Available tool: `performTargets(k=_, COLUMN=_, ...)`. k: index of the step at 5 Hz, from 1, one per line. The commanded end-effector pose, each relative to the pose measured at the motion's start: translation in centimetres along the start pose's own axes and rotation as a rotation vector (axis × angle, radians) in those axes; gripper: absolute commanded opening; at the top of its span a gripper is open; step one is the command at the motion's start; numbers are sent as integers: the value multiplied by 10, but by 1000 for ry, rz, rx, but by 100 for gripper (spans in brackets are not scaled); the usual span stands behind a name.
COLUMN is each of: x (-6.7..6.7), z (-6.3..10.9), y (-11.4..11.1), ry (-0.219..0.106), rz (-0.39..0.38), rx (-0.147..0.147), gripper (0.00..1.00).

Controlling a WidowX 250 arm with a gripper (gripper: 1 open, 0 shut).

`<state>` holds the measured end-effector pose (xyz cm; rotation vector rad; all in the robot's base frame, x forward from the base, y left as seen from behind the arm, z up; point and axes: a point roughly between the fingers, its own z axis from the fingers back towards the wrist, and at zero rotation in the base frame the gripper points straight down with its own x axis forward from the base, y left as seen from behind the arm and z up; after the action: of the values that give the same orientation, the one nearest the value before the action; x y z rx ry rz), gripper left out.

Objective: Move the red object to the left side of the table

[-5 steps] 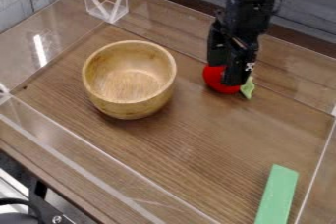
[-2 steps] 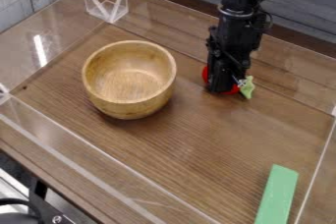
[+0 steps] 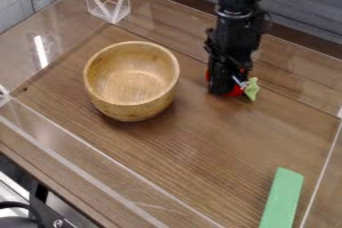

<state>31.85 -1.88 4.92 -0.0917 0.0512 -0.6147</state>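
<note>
Your end effector (image 3: 231, 80) points straight down with its jaws in front of the red object (image 3: 242, 88), which sits low at the bench (image 3: 174, 157) surface on the right side, mostly hidden behind the black fingers; only a red sliver and the green leaf show. It isn't lifted. The wooden bowl (image 3: 132, 79) is left of it, well apart. A flat green block (image 3: 282, 200) lies near the front right corner.
</note>
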Motion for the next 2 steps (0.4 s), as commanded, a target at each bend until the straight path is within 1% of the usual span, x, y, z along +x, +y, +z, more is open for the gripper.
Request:
performTargets(k=1, x=2, z=3, y=8, ry=-67, rz=-30, rx=33, gripper=0)
performTargets(k=2, x=7, z=3, y=7, ry=-76, rz=-70, rx=31, gripper=0)
